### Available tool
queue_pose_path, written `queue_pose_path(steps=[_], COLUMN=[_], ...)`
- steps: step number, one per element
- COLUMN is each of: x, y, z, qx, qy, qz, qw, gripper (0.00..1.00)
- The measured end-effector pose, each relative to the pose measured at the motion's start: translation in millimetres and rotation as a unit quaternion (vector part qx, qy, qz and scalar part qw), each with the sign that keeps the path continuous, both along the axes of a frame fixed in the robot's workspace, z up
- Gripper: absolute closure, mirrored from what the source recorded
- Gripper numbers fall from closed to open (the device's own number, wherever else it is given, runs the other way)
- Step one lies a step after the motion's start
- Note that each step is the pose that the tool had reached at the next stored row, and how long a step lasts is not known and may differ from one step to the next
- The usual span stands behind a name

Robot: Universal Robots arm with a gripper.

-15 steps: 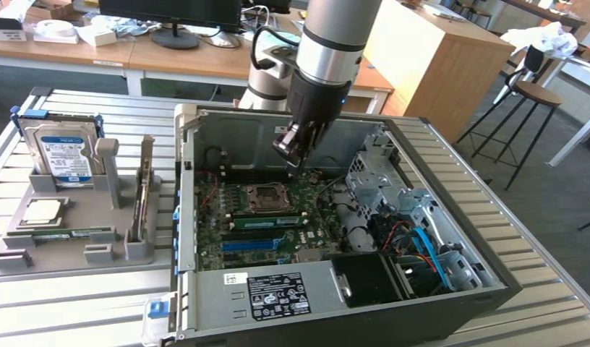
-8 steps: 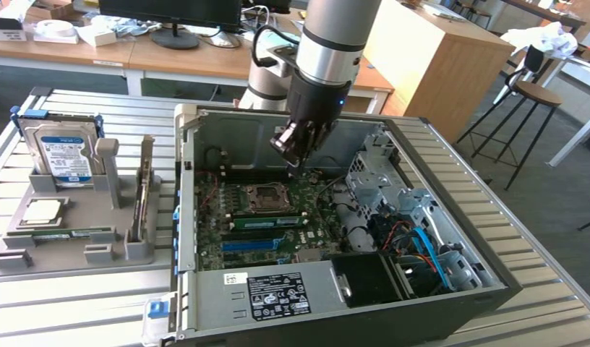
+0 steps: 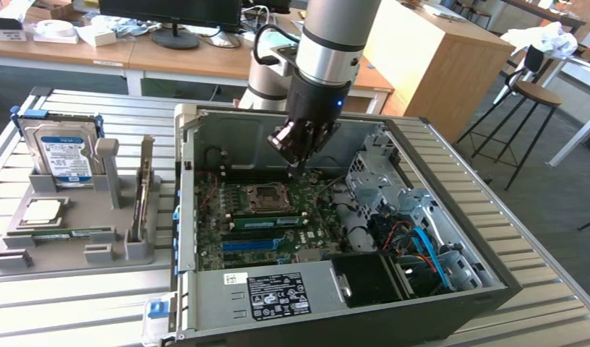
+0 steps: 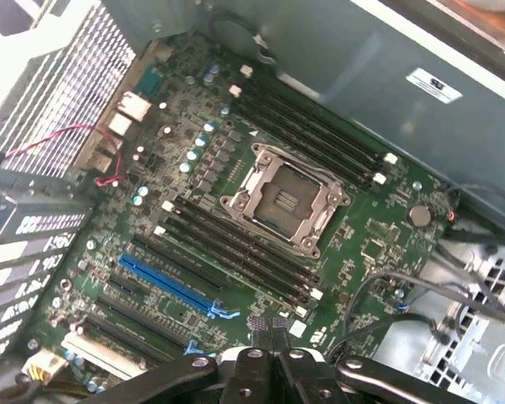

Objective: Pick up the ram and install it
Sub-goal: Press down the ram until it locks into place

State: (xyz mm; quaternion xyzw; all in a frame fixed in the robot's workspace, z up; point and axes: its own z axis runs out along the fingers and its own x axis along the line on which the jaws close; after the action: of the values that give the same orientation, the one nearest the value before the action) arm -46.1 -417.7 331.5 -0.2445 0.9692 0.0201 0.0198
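My gripper hangs inside the open computer case, just above the motherboard near the CPU socket. In the wrist view its fingers are pressed together with nothing between them, and the gripper is shut above the black memory slots beside the socket. One of the slots already holds another ram stick. The ram, a thin green stick, lies flat on the grey holder at the exterior view's left, well away from the gripper.
The holder also carries a silver hard drive, a CPU chip and a thin board standing on edge. A blue slot, drive cages and cables crowd the case. The case stands on a slatted metal table.
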Motion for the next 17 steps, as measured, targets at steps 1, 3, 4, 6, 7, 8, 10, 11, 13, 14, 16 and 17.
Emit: queue_pose_path(steps=[1,3,4,6,7,8,10,11,13,14,16,17], x=[0.0,-0.1,-0.1,0.0,0.0,0.0,0.0,0.0,0.0,0.0,0.0,0.0], y=[0.0,0.0,0.0,0.0,0.0,0.0,0.0,0.0,0.0,0.0,0.0,0.0], z=[-0.1,-0.3,-0.4,-0.7,-1.0,-1.2,-1.6,-1.8,-2.4,-2.6,-3.2,-3.5], qx=[0.0000,0.0000,-0.0001,-0.0001,0.0000,-0.0001,-0.0001,-0.0001,-0.0002,-0.0002,-0.0003,-0.0003], qy=[0.0004,0.0016,0.0025,0.0046,0.0056,0.0067,0.0090,0.0101,0.0126,0.0138,0.0163,0.0177], qz=[-0.007,-0.020,-0.026,-0.038,-0.044,-0.050,-0.062,-0.068,-0.080,-0.086,-0.098,-0.104], qw=[1.0000,0.9998,0.9997,0.9993,0.9990,0.9987,0.9981,0.9977,0.9967,0.9962,0.9950,0.9944], gripper=[0.90,0.90,0.90,0.90,0.90,0.90,0.90,0.90,0.90,0.90,0.90,0.90])
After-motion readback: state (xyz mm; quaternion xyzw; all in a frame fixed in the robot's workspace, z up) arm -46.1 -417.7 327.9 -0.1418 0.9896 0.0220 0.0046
